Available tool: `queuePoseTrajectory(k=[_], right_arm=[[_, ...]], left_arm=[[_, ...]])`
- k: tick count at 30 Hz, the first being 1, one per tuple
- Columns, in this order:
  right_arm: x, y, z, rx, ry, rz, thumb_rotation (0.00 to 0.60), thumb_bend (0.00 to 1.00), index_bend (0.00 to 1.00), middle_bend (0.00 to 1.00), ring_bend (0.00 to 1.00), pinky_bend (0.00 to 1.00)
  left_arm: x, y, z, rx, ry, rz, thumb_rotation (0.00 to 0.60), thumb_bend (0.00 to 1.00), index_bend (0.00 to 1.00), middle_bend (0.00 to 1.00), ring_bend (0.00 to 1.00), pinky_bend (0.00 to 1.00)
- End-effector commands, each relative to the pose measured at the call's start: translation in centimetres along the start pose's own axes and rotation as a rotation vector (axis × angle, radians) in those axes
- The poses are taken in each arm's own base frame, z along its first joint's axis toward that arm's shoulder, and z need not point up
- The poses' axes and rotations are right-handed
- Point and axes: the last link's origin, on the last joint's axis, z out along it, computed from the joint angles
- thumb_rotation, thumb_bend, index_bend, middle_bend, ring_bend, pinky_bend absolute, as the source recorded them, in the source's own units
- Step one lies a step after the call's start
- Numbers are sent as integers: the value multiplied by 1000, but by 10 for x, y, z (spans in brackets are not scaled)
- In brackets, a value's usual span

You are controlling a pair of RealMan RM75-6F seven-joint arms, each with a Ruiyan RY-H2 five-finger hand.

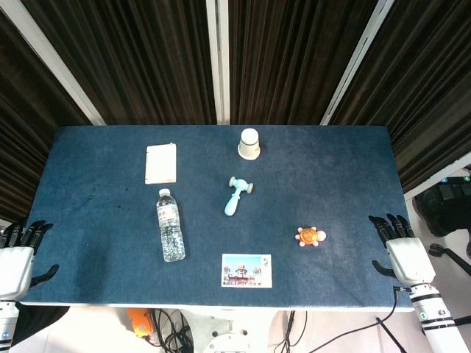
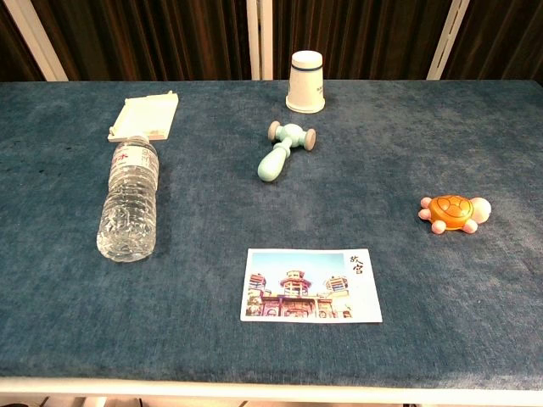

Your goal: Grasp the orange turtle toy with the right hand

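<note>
The orange turtle toy (image 1: 310, 236) (image 2: 454, 213) lies on the blue table, right of centre and toward the front. My right hand (image 1: 401, 248) hovers above the table's right front edge, well to the right of the turtle, fingers apart and holding nothing. My left hand (image 1: 18, 256) hovers above the left front edge, fingers spread and empty. Neither hand appears in the chest view.
A postcard (image 1: 246, 270) (image 2: 311, 286) lies front centre. A clear water bottle (image 1: 170, 225) (image 2: 130, 197) lies on its side at left. A teal toy hammer (image 1: 238, 195) (image 2: 283, 151), a white cup (image 1: 249, 143) (image 2: 306, 81) and a white flat box (image 1: 161, 163) (image 2: 144, 116) sit further back.
</note>
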Motion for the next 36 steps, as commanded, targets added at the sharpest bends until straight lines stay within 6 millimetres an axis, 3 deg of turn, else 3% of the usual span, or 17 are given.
queuePoseTrajectory(k=[1, 14, 29, 36], right_arm=[[0, 0, 0, 1, -1, -1, 600, 121, 0, 116, 0, 0], [-2, -16, 11, 71, -9, -32, 600, 122, 0, 118, 0, 0], [-23, -86, 74, 266, -59, -169, 600, 153, 77, 165, 0, 0], [-34, -100, 89, 276, -79, -191, 600, 173, 76, 169, 0, 0]], left_arm=[[0, 0, 0, 1, 1, 0, 600, 161, 193, 134, 3, 95], [2, -5, -4, 22, 13, 1, 600, 161, 193, 134, 3, 96], [1, -11, -4, 27, 11, -8, 600, 161, 193, 134, 3, 96], [0, -15, -5, 37, 10, -14, 600, 160, 193, 134, 3, 96]])
